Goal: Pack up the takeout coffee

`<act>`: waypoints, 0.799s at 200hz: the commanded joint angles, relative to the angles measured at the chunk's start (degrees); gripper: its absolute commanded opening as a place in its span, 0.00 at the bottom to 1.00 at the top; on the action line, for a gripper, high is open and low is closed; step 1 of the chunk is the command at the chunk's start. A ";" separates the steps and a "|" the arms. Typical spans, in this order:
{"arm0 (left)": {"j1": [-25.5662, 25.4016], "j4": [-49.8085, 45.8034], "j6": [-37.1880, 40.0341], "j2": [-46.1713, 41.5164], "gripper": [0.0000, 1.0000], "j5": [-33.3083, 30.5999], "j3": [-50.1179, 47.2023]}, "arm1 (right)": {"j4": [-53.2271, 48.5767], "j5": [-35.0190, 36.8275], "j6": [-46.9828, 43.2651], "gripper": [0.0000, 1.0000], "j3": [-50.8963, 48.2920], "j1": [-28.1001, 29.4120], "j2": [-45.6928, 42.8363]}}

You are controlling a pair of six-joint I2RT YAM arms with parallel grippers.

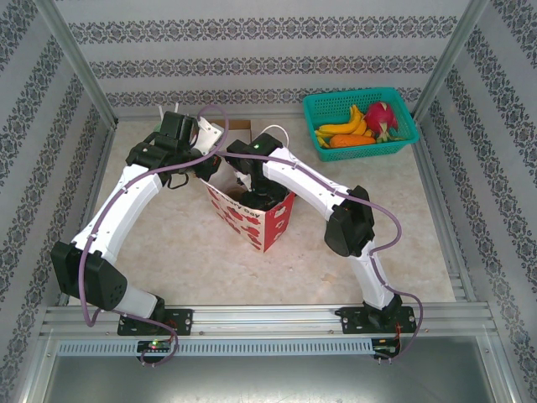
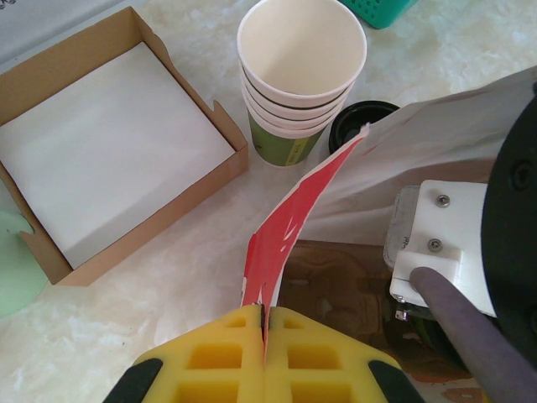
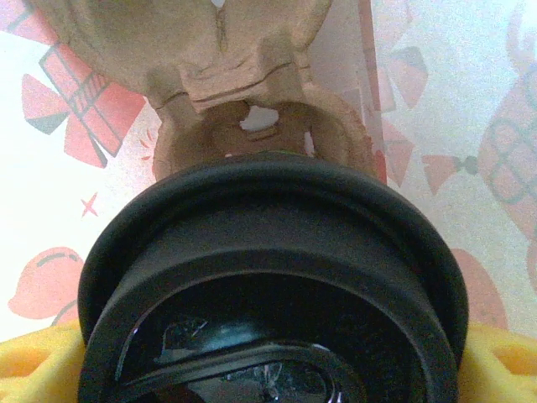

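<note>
Left fingers (image 2: 210, 359) pinch the rim of the red-and-white paper bag (image 2: 289, 227); right fingers (image 3: 33, 369) grip the black-lidded takeout coffee (image 3: 268, 252) inside it, a brown pulp carrier (image 3: 235, 50) at its 12 o'clock.

The white walls (image 1: 268, 50) have rows of grey flower patterns. Two shiny silver metal poles (image 1: 78, 63) stand at the back corners. The flat table top (image 1: 176, 252) looks like pale, creamy stone with soft swirls. The light is bright.
</note>
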 commanded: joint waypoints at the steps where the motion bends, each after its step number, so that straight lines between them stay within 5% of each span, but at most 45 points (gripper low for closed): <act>1: -0.10 1.38 0.84 -1.14 0.00 -0.60 0.14 | 1.38 0.69 0.45 0.46 -1.88 -0.43 -0.84; 160: -0.12 1.14 0.79 -1.06 0.00 -0.55 0.15 | 8.26 -0.16 1.25 0.45 -6.41 -0.86 -2.63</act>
